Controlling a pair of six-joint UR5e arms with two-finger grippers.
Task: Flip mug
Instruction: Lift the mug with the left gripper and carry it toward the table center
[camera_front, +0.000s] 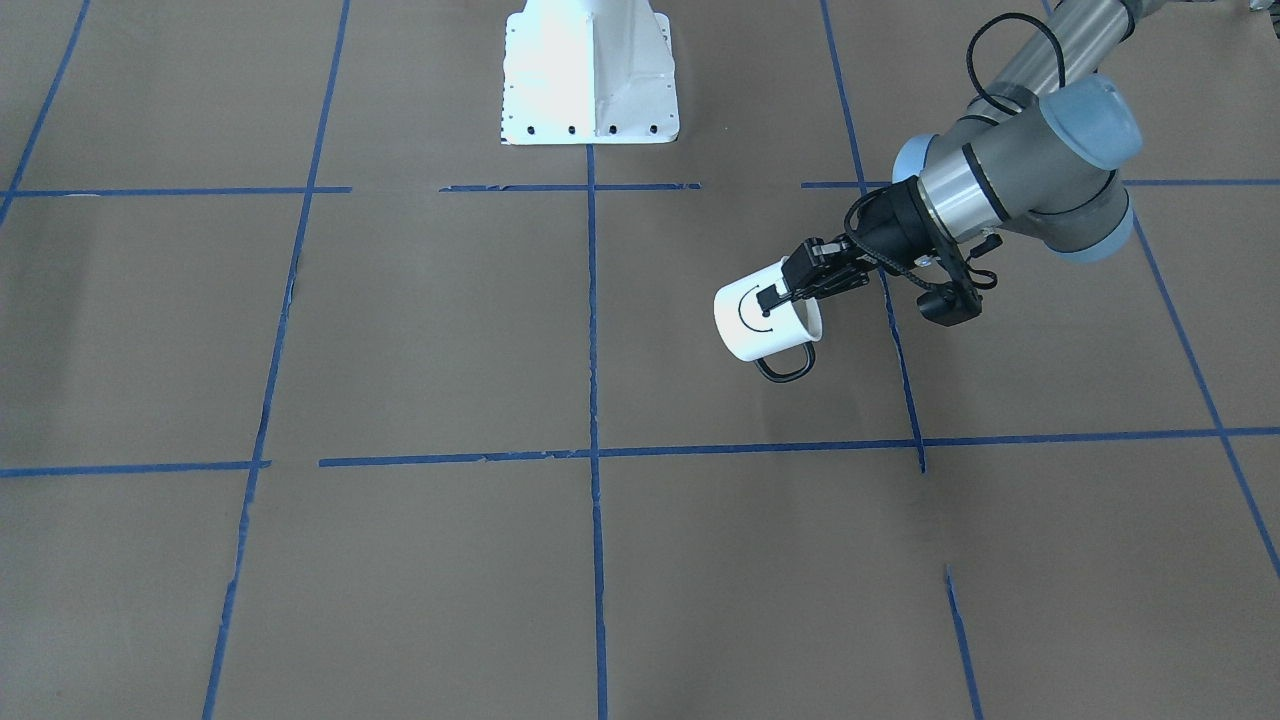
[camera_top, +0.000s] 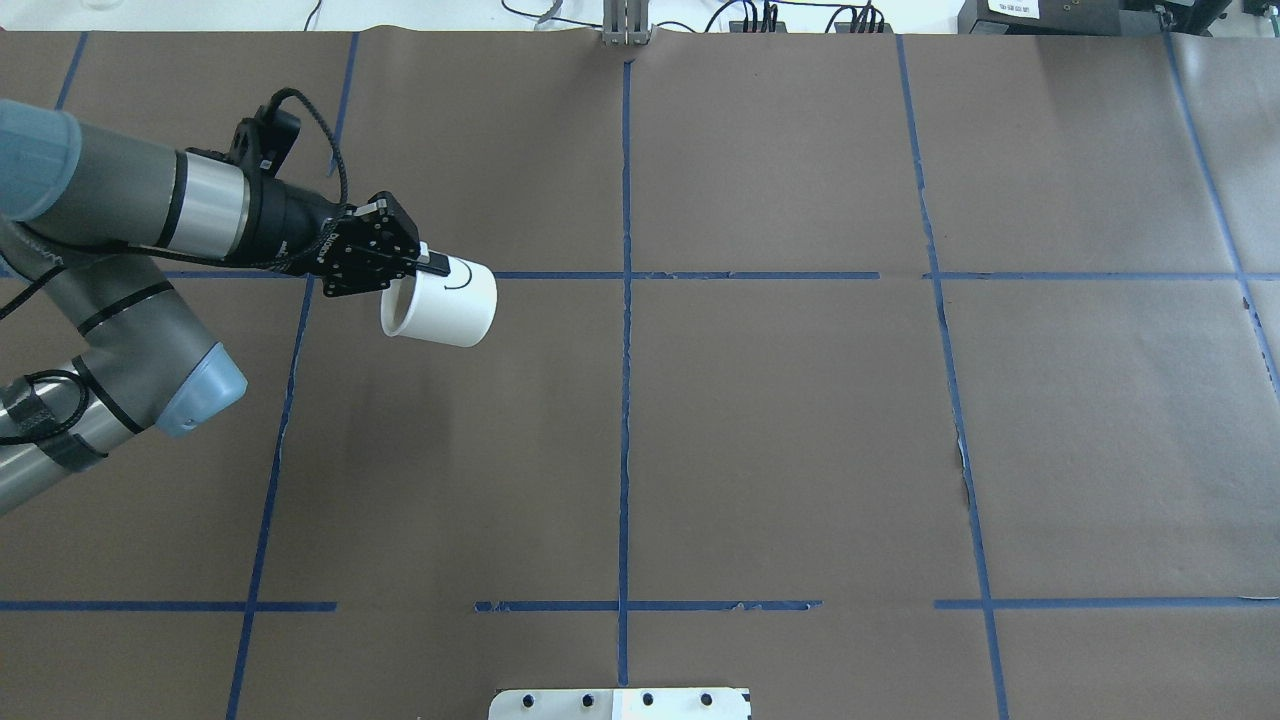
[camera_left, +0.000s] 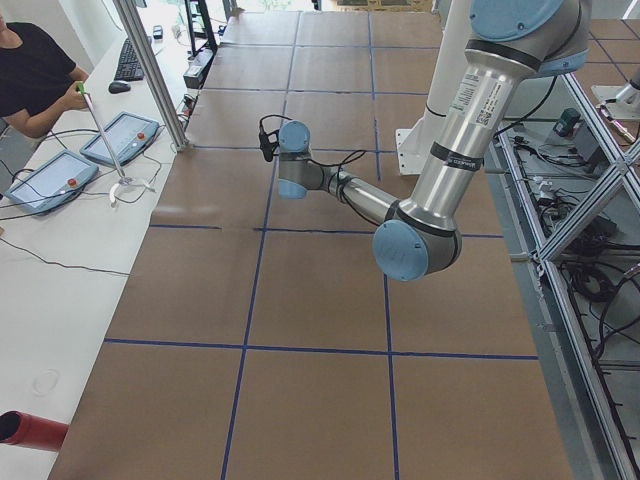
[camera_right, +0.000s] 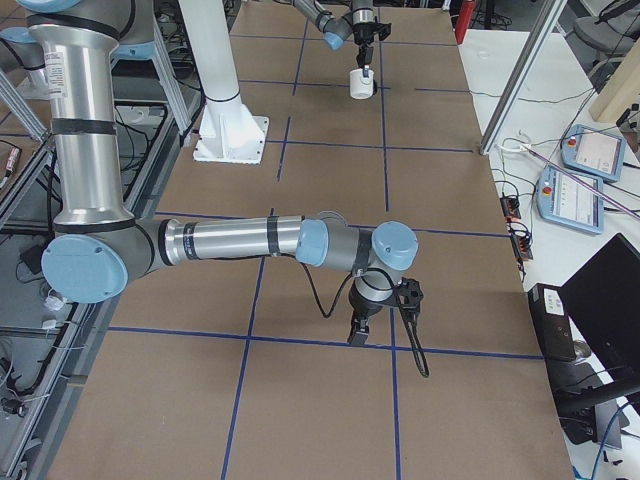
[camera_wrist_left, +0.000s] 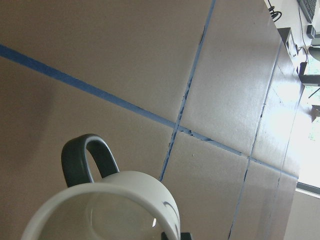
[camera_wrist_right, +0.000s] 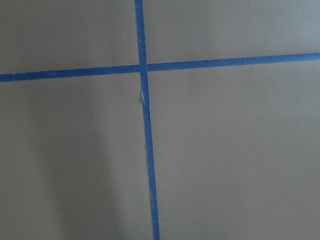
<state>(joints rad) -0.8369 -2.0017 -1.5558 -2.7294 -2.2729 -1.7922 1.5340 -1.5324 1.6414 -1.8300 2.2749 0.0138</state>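
The white mug (camera_front: 750, 330) with a black smiley face hangs tilted on its side above the brown paper, left of the table's middle in the overhead view (camera_top: 450, 305). Its black loop handle (camera_front: 785, 368) points down. My left gripper (camera_front: 788, 293) is shut on the mug's rim, one finger outside the wall over the face, and it also shows in the overhead view (camera_top: 418, 268). The left wrist view shows the mug's pale inside (camera_wrist_left: 115, 210) and handle (camera_wrist_left: 80, 157). My right gripper (camera_right: 358, 335) shows only in the exterior right view, low over the paper; I cannot tell if it is open.
The white robot base (camera_front: 590, 75) stands at the table's robot-side edge. Blue tape lines (camera_top: 625, 300) divide the brown paper into squares. An operator (camera_left: 30, 70) sits at a side desk with control pendants (camera_left: 120, 135).
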